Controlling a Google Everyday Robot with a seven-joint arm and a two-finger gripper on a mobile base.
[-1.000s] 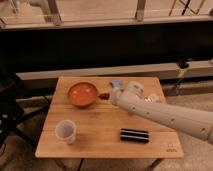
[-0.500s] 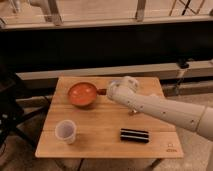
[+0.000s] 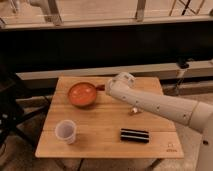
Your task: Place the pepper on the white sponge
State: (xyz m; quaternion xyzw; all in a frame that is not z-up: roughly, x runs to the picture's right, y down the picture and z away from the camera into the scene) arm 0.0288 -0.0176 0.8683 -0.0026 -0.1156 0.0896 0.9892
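My gripper (image 3: 107, 88) is at the end of the white arm that reaches in from the right, just right of the orange-red bowl (image 3: 82, 94). A tiny dark red piece, the pepper (image 3: 101, 87), shows at the gripper's tip next to the bowl's rim. I cannot tell whether it is held. The white sponge is hidden behind the arm's wrist.
The wooden table (image 3: 100, 135) carries a translucent white cup (image 3: 66, 131) at the front left and a black ribbed block (image 3: 134, 135) at the front right. A small pale object (image 3: 134, 110) lies under the arm. A dark wall and ledge run behind the table.
The arm has swung toward the back of the table, its wrist now covering the spot where the pale sponge showed. The dark red piece at its tip moved back along the bowl's rim.
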